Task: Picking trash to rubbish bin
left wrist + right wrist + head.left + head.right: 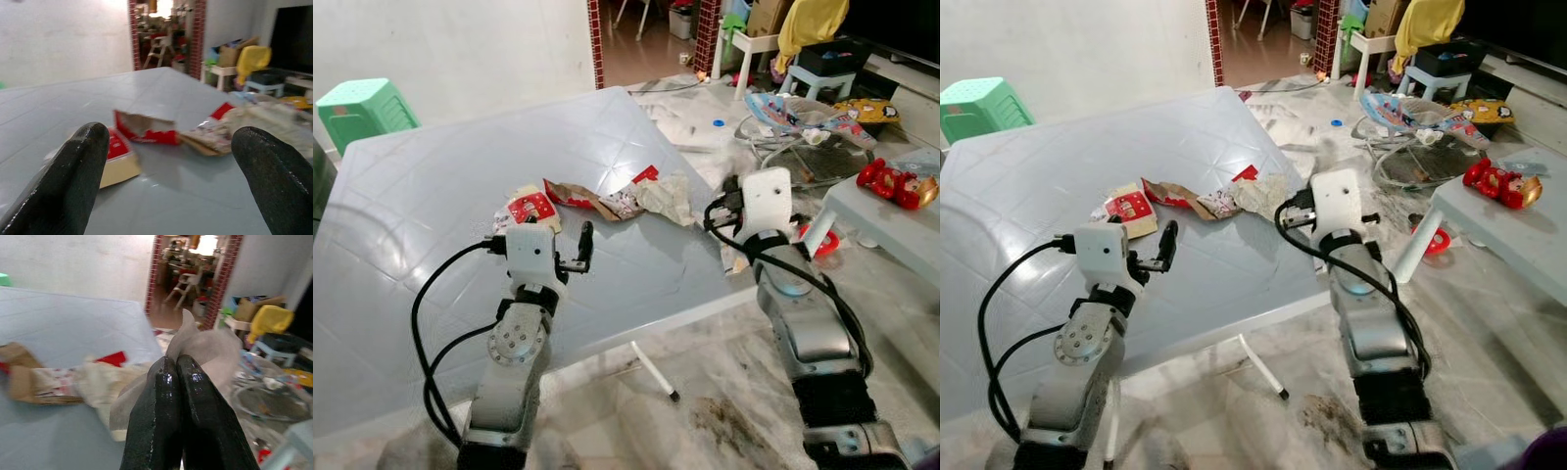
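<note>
From the head views, a grey table (431, 196) carries a strip of trash at its middle: a red-and-white carton (530, 208) on the left, torn brown cardboard (582, 197), and crumpled white paper (668, 198) on the right; the left gripper (581, 247) hovers just near of the carton, the right arm (793, 294) reaches to the table's right edge. In the left wrist view the two black fingers (73, 181) stand wide apart, empty, framing the carton (117, 147) and torn box (145, 128); in the right wrist view the right gripper (178, 406) is pressed closed on a thin translucent wrapper (205, 350) beside the crumpled paper (105, 379).

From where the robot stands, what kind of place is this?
Most likely a lived-in family home. A grey folding table holds torn wrappers, a green plastic stool stands by the wall, and a baby bouncer and red toy sit on the cluttered floor side.
</note>
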`<state>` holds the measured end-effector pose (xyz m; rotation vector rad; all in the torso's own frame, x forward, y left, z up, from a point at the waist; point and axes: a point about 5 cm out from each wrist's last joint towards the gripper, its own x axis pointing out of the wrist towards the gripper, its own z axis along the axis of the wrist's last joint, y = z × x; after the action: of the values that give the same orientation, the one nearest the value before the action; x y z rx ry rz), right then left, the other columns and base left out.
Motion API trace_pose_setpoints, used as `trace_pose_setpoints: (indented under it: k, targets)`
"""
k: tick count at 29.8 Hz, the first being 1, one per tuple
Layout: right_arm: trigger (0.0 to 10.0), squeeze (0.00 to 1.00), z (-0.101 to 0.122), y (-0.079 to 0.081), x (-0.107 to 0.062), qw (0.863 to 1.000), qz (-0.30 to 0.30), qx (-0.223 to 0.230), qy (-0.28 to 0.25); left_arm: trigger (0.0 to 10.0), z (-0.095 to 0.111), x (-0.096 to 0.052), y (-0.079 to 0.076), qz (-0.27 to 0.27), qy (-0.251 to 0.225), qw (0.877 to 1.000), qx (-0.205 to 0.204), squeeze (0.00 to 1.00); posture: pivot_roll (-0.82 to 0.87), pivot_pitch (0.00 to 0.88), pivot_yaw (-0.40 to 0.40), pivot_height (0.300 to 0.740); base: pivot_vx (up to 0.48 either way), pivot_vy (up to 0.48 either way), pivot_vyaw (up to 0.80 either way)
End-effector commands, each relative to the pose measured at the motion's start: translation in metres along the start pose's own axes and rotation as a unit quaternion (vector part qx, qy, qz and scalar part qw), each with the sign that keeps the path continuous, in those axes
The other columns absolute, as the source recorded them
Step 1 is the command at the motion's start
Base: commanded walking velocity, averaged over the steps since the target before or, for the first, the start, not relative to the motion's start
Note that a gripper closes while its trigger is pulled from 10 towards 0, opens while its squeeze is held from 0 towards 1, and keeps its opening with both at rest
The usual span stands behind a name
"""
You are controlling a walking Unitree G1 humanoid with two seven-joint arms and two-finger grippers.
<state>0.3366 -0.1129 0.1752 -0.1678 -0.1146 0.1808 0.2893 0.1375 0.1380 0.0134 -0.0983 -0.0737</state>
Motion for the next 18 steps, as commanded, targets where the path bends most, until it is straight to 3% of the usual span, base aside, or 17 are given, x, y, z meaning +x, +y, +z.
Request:
trace_pose_setpoints:
  k: [1,12,18]
  targets:
    - [0.0,0.0,0.0055,-0.0061,0.0006,1.0,-0.006,-0.008,-0.01,10.0,0.0005,0.0009,-0.0043,-0.006,-0.001,1.0,-0.004,0.0,0.02,0.033,0.01,0.74,0.0,-0.285,0.0]
    - [0.0,0.0,0.0058,-0.0063,0.001,1.0,-0.006,-0.01,-0.01,10.0,0.0,0.0011,-0.004,-0.004,0.0,1.0,-0.003,0.0,0.02,0.034,0.01,0.74,0.0,-0.282,0.0]
    - [0.0,0.0,0.0062,-0.0069,0.0004,1.0,-0.005,-0.012,-0.012,10.0,-0.0002,0.0011,-0.0002,0.021,-0.003,1.0,-0.008,0.0,0.02,0.036,0.009,0.74,0.0,0.0,0.0]
